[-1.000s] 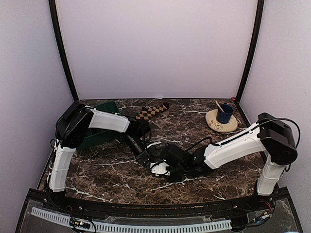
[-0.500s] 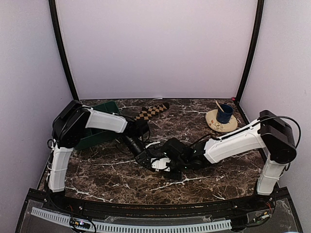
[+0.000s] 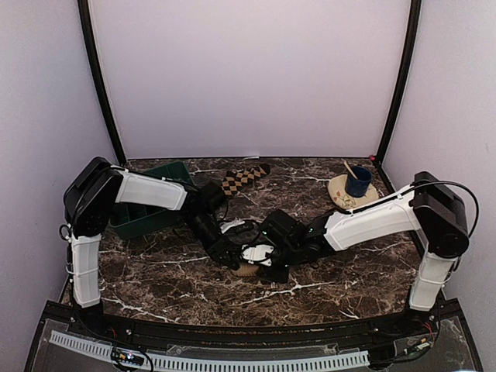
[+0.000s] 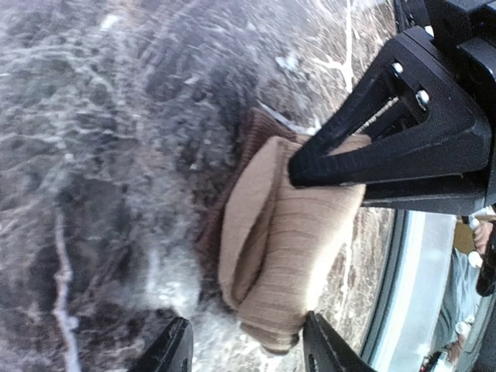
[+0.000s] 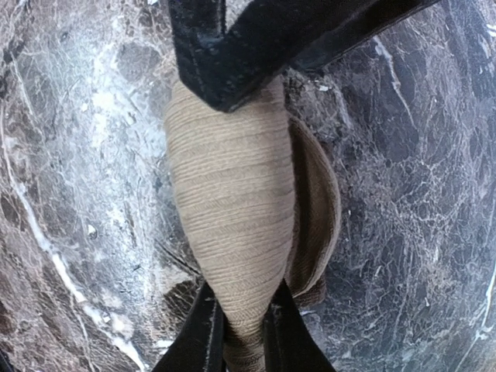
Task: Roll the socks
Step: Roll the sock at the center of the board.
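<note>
– Tan sock point(image 4: 279, 232), where?
– Middle of surface point(image 3: 170, 287), toward the near side, caught between the two gripper tips. Folded over on itself into a fat ribbed bundle. Darker brown edge showing underneath along one side.
– Other one?
– Checkered sock point(image 3: 242, 177) lying flat and stretched out at the far side, near green tray point(image 3: 138, 222). Well apart from the tan bundle, nothing touching it.
– Right gripper?
– Right gripper point(image 5: 240, 333) pressed almost together, pinching the narrow end of the tan bundle. Fabric squeezed thin between the fingers, plain to see in its own wrist view.
– Left gripper?
– Left gripper point(image 4: 244, 345) spread wide, straddling the opposite end of the bundle. One finger just beside the fabric, the other apart from it with bare marble between. Not clamping anything.
– Grippers touching each other?
– Tips pointing at each other across the bundle, very close. Contact or not, cannot tell from the top view.
– Rest of surface?
– Tan plate point(image 3: 345, 203) at far right, blue cup point(image 3: 358, 184) standing on it. Well away from both socks.
</note>
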